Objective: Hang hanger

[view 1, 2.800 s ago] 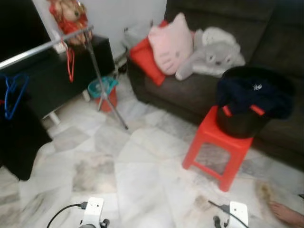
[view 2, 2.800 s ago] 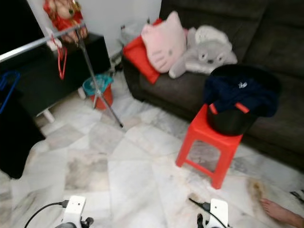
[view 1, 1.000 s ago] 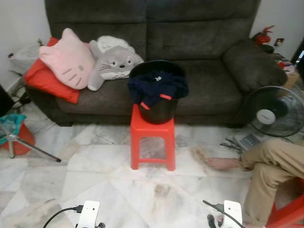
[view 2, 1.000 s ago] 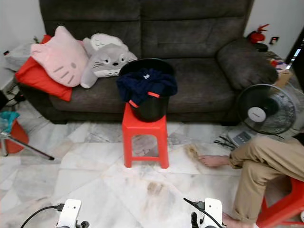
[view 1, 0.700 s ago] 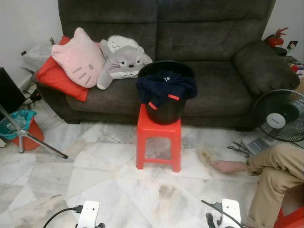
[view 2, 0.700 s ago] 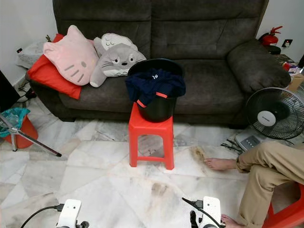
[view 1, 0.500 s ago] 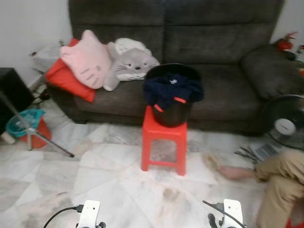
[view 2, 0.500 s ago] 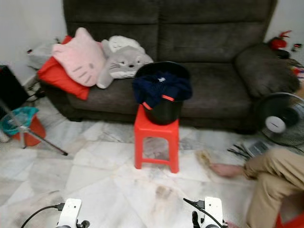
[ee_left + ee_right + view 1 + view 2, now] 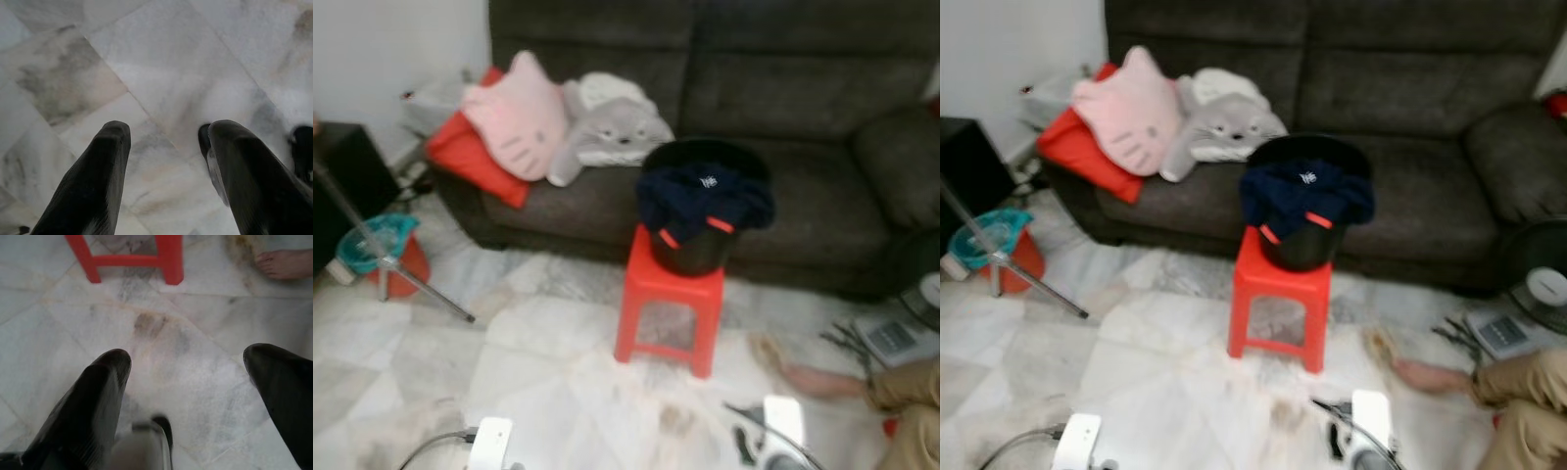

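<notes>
Left eye view puts no hanger before me; the likeliest place for one, I judge, is the clothes rail off to my left, where a blue hanger hung earlier. Ahead is the black bucket [image 9: 697, 240] on the red stool [image 9: 670, 308], where a dark blue garment [image 9: 703, 201] drapes over the rim and hides whatever lies inside. Behind it stands a grey sofa [image 9: 822, 117] with a pink cat cushion [image 9: 517, 117], a red cushion [image 9: 460, 157] and a grey plush [image 9: 612, 132]. A metal stand leg [image 9: 396, 259] and a teal bin [image 9: 377, 245] sit off to my left, and a person's bare foot [image 9: 818, 380] lies on the marble floor [image 9: 538, 362] near the stool. My left tool [image 9: 164, 142] and right tool [image 9: 188, 367] both hang low with fingers spread, holding nothing. The view is blurred, so I could misjudge my approach and knock the stool or crowd that foot.
</notes>
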Tool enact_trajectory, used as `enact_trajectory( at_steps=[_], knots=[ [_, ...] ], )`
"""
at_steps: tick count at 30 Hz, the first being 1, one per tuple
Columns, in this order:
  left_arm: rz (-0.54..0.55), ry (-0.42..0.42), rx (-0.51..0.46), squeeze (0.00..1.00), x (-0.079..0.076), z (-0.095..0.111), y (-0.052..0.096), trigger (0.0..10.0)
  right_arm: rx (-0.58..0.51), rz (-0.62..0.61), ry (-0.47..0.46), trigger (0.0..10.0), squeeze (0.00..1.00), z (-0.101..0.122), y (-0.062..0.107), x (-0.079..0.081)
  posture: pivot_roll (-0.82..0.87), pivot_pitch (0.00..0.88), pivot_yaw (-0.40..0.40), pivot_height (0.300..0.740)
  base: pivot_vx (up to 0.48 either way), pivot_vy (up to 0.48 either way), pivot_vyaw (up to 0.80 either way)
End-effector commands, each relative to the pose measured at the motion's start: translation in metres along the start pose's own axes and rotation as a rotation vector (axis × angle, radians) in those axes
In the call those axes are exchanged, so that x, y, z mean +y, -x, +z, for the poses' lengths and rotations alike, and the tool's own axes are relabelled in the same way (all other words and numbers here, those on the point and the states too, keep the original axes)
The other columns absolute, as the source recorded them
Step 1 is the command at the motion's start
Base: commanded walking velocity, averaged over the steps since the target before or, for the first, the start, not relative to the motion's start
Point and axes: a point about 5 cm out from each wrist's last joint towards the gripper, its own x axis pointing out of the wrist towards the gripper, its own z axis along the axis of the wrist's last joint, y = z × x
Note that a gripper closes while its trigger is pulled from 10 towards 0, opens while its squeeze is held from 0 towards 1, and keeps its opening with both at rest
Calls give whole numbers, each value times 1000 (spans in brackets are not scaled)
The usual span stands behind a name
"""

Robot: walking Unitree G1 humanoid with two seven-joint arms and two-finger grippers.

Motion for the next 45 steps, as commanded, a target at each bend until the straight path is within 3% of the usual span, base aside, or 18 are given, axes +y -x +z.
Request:
enact_trajectory(
  at_steps=[1, 32, 45],
  knots=[
    [-15, 2, -7, 0, -6, 3, -1, 10000, 23, -27, -7, 10000, 0, -7, 2, -9, -183, 0, 68, 740, 270, 0, 0],
    [-16, 3, -8, 0, -6, 3, -1, 10000, 24, -31, -37, 10000, 0, -8, 2, -9, -182, 0, 68, 740, 276, 0, 0],
    [-13, 3, -11, 0, -6, 2, -1, 10000, -62, -45, -48, 10000, 0, -2, 3, -10, -190, 0, 63, 740, 62, 0, 0]
  ],
)
